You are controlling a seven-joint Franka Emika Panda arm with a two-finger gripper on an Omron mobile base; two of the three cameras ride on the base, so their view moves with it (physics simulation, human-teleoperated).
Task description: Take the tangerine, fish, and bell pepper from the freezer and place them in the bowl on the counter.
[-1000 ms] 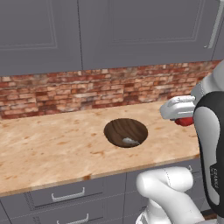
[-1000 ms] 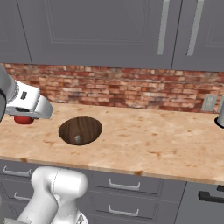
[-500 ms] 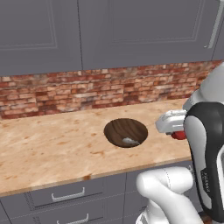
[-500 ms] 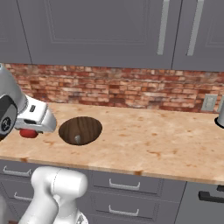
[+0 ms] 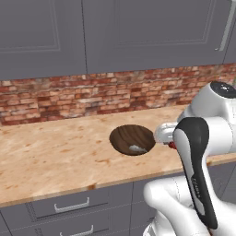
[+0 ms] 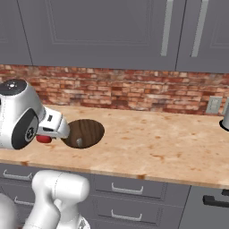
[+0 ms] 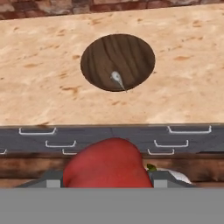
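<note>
End effector (image 7: 107, 183), clamped on the bell pepper (image 7: 106, 164), sits at the frame's bottom with the bowl (image 7: 117, 62) straight above it on the tabletop (image 7: 39, 87).

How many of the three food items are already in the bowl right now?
1: a small pale item, apparently the fish, lies in the bowl. The bell pepper sits in the gripper; no tangerine visible.

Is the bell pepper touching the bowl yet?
Apart. In the hand view the bell pepper sits between the fingers of the gripper, with bare counter and the drawer fronts separating it from the bowl.
</note>
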